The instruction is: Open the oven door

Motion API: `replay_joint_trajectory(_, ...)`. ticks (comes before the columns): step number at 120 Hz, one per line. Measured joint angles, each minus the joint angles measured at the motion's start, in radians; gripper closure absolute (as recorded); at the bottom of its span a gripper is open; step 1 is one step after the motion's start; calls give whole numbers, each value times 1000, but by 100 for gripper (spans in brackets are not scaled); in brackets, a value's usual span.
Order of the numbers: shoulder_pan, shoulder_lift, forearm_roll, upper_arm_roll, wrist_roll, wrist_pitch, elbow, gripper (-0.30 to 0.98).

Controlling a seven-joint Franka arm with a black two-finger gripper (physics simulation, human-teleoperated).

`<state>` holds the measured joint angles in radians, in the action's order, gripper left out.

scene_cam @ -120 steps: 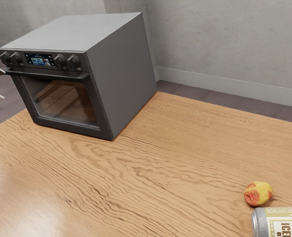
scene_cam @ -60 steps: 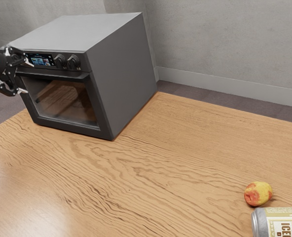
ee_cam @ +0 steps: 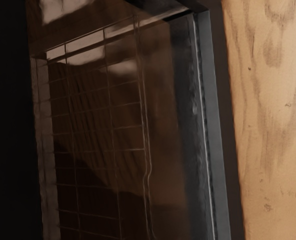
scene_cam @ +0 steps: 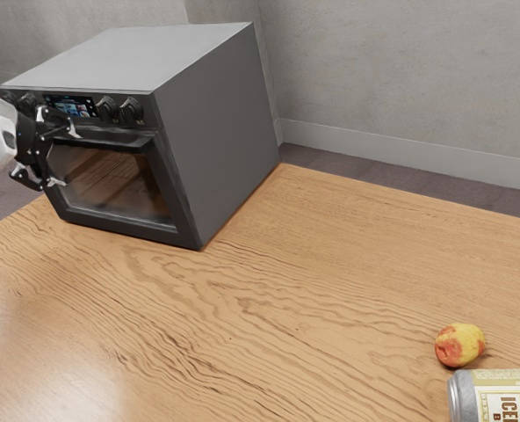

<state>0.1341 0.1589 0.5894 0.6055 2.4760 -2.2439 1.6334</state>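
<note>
1. End effector: black two-finger gripper (scene_cam: 65, 158), at the front of the oven. Fingers parted, one above the other in the exterior view; state open, nothing clamped between them.
2. Task object: dark-framed oven door with a glass window (scene_cam: 119, 183), directly in front of the gripper. Door upright in the oven front; a slight gap along its top edge cannot be judged.
3. Dark horizontal bar handle (scene_cam: 124, 136) runs along the door top, close to the upper finger and extending from there toward the exterior view's right. Contact with the finger cannot be determined.
4. Body: boxy dark-grey oven (scene_cam: 220, 132) with a lighter flat top, beyond the gripper and extending toward the exterior view's right.
5. Above the gripper: small lit rectangular display (scene_cam: 70, 106), with round dark knobs (scene_cam: 131, 110) to both sides of it.
6. Wrist view: the hand faces the glass; a thin wire rack (ee_cam: 108, 104) is visible through it. Light-brown wood-grain table (ee_cam: 270, 125) lies past the door's lower frame.
7. Well apart from the gripper, toward the exterior view's lower right: small red-and-yellow round fruit (scene_cam: 459, 345); just beside it, a silver cylindrical can with a cream printed label (scene_cam: 497, 400), lying on its side.
</note>
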Motion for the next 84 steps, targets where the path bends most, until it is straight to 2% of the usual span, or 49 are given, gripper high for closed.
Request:
replay_joint_trajectory(4, -22, -61, -33, 3, 2, -14, 71, 1)
replay_joint_trajectory(6, -37, -121, -72, -1, 0, -24, 133, 3)
replay_joint_trajectory(10, -62, -357, -241, -48, -22, -49, 349, 7)
replay_joint_trajectory(12, -54, -508, -358, -87, -43, -54, 475, 14)
replay_joint_trajectory(15, -52, -743, -527, -157, -78, -38, 644, 12)
replay_joint_trajectory(18, -70, -932, -666, -248, -116, 0, 752, 10)
replay_joint_trajectory(22, -122, -1079, -794, -377, -166, 64, 751, 8)
replay_joint_trajectory(26, -156, -1069, -842, -457, -227, 132, 578, 7)
replay_joint_trajectory(30, -158, -932, -841, -479, -302, 215, 330, 5)
replay_joint_trajectory(33, -156, -750, -829, -490, -366, 284, 98, 5)
replay_joint_trajectory(37, -155, -534, -820, -511, -452, 365, -138, 4)
replay_joint_trajectory(44, -153, -263, -795, -535, -610, 476, -350, 3)
replay_joint_trajectory(54, -122, -69, -682, -541, -820, 593, -426, 2)
replay_joint_trajectory(61, -56, 19, -620, -542, -949, 654, -422, 1)
replay_joint_trajectory(69, 8, 56, -574, -542, -1083, 705, -416, 1)
replay_joint_trajectory(84, 23, 69, -533, -542, -1297, 765, -414, 0)
